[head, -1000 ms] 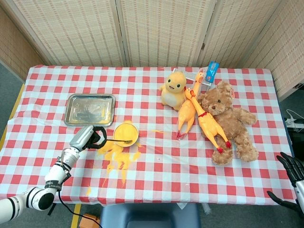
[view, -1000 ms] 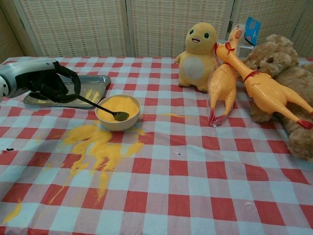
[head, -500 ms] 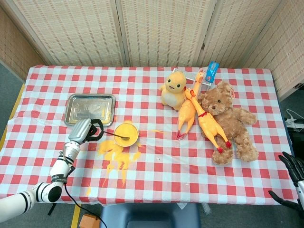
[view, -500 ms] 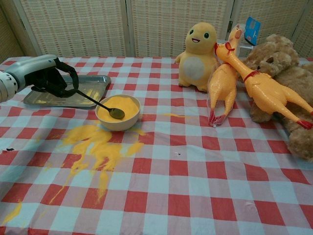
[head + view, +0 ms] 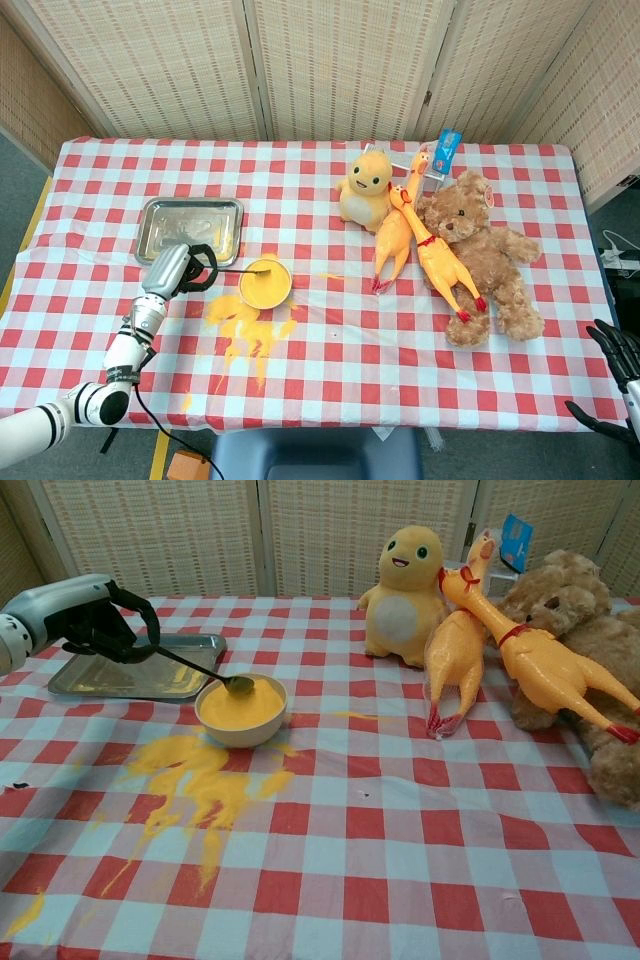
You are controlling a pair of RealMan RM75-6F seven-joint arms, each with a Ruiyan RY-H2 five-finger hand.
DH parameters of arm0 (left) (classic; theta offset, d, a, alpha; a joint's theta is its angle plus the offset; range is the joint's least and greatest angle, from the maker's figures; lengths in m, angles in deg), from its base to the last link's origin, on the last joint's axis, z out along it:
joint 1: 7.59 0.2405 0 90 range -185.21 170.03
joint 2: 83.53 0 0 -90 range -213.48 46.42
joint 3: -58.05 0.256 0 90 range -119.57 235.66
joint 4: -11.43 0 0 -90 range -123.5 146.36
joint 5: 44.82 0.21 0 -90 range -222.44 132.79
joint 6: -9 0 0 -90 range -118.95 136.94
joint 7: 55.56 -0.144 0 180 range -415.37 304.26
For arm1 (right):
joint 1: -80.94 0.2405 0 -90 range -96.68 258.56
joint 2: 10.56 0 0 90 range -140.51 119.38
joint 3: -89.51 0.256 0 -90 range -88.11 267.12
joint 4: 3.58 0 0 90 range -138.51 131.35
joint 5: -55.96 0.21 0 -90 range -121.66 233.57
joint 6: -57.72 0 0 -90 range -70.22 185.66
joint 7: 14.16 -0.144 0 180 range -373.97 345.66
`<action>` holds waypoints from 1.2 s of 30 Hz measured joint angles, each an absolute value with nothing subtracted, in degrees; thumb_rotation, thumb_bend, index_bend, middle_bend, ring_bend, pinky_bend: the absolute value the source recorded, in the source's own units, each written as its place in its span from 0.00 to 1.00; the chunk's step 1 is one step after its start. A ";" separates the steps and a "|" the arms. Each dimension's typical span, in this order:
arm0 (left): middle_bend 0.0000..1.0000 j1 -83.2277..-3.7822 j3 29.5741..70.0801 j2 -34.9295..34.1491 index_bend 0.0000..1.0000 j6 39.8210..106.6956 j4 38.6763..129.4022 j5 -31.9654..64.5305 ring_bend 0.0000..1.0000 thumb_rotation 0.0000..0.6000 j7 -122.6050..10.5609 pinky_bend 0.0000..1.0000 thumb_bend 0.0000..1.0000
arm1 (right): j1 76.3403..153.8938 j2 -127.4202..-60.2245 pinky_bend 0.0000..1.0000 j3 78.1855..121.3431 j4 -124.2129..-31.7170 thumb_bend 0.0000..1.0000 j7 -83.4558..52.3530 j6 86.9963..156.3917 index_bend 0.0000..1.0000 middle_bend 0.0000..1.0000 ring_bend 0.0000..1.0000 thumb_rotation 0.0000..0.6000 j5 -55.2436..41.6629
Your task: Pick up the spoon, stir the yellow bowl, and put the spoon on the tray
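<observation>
In the head view, the left hand (image 5: 180, 268) sat at about nine o'clock from the bowl (image 5: 265, 283), its dark fingers curled around the handle of the spoon (image 5: 238, 268). The spoon reached across toward the bowl's rim, its tip over the yellow contents. The tray (image 5: 190, 230) lay just beyond the hand, at roughly eleven o'clock from the bowl. A yellow spill (image 5: 245, 330) spread over the checked bench (image 5: 330, 350) at six o'clock from the bowl. A yellow plush (image 5: 366, 187), two rubber chickens (image 5: 415, 235) and a teddy bear (image 5: 490, 255) lay together at about two o'clock. The right hand (image 5: 618, 372) rested at the bench's near right corner, fingers apart and holding nothing.

In the chest view, the left hand (image 5: 95, 620) gripped the spoon (image 5: 200, 670) by the end of its handle, fingers wrapped tight. The spoon slanted down, its scoop at the bowl's (image 5: 241, 710) far rim, just above the yellow surface. The tray (image 5: 130, 675) lay under the hand and behind the bowl. The spill (image 5: 195, 780) ran from the bowl toward the near edge. The plush (image 5: 405, 580), chickens (image 5: 500, 645) and bear (image 5: 590, 630) stood at two o'clock. The right hand was out of this view.
</observation>
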State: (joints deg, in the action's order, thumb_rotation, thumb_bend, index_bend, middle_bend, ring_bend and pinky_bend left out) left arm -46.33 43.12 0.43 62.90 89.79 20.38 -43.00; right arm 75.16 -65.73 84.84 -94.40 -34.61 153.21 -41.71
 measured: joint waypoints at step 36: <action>1.00 -46.74 40.72 -4.63 0.85 56.13 87.09 22.23 1.00 1.00 -27.29 1.00 0.75 | 75.56 -66.18 0.00 85.21 -94.76 0.09 -33.23 151.96 0.00 0.00 0.00 1.00 -40.66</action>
State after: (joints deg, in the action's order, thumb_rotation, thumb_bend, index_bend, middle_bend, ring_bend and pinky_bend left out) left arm -46.74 40.72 -4.63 56.13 87.09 22.23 -27.29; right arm 75.56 -66.18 85.21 -94.76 -33.23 151.96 -40.66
